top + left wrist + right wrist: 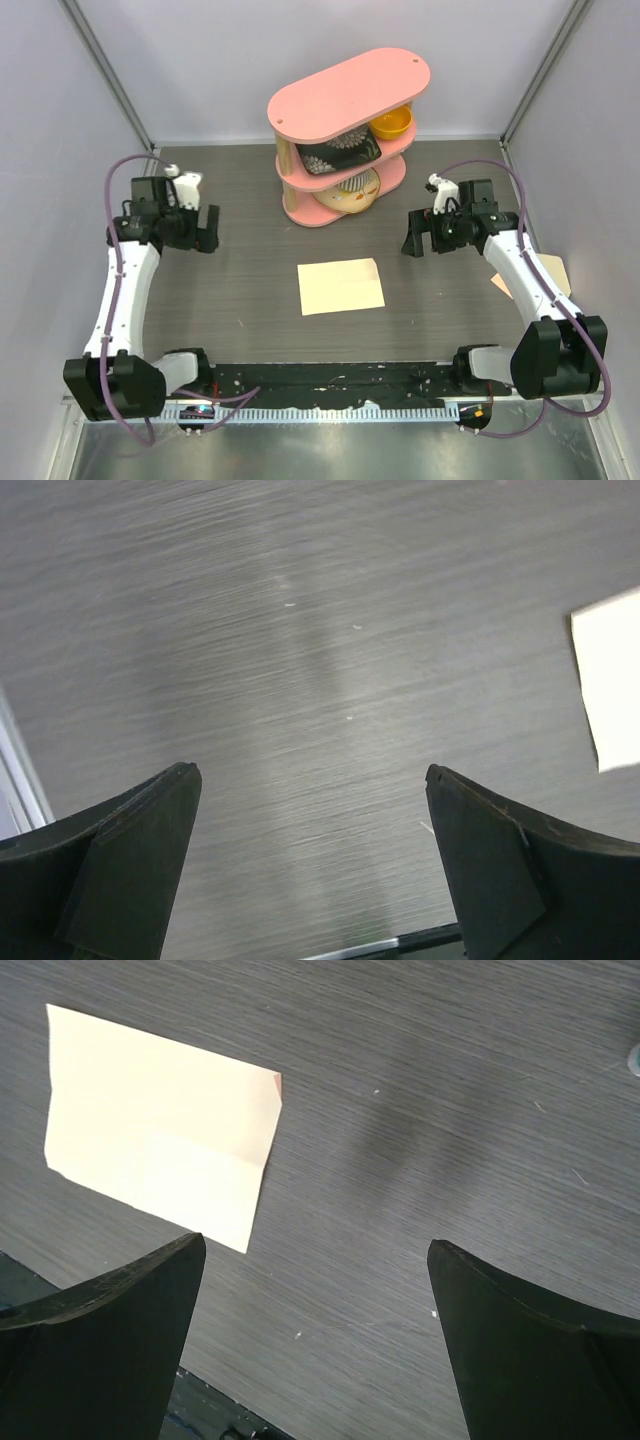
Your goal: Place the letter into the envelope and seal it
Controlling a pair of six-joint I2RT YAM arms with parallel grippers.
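Fixed high behind the near edge, the top camera looks down and forward across the whole dark worktop (250, 300) to the pink shelf (345, 90) at the far side. Each wrist camera hangs close above the surface and looks steeply down past its own fingers. The view from the left tool (310, 780) catches only a slice of the letter (610, 680) at its right edge, while the view from the right tool (315, 1250) holds nearly the whole sheet at upper left. The letter appears in all three views.
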